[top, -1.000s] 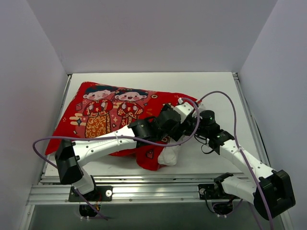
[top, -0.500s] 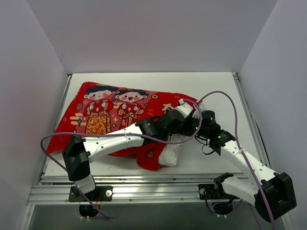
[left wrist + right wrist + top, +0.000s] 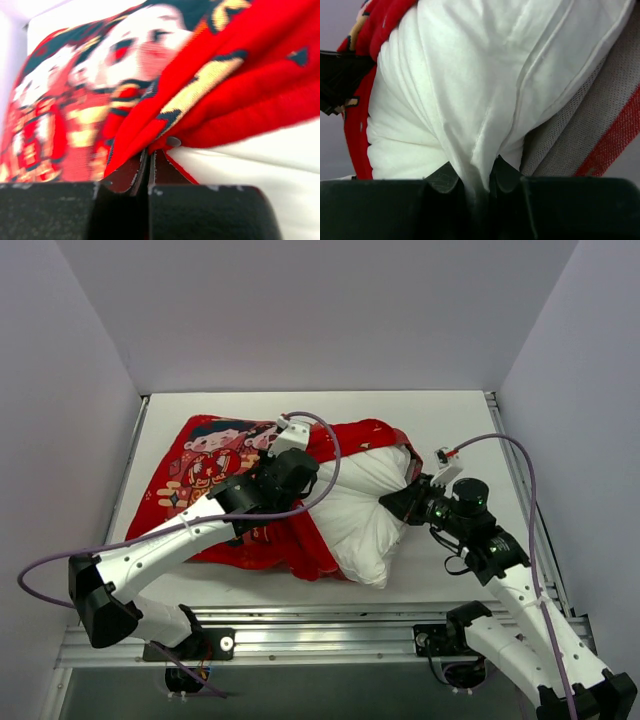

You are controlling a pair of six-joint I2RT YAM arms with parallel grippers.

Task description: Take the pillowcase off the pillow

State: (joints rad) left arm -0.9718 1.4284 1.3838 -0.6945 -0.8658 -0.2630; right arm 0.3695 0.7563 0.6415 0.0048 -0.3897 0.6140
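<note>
With the left fingers (image 3: 125, 176) pinching the pillowcase (image 3: 215, 475) edge and the right fingers (image 3: 442, 181) clamping the middle of the pillow's right end, steady opposed pulls should separate them.

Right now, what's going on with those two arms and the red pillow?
Two robot arms hold a pillow and its red pillowcase from opposite sides. The left gripper is clamped on the pillowcase's open edge, and the right gripper is pinching the middle of the white pillow's right end. The pillow's right end is bare and sticks out of the cover. The rest is inside, lying on the table.
</note>
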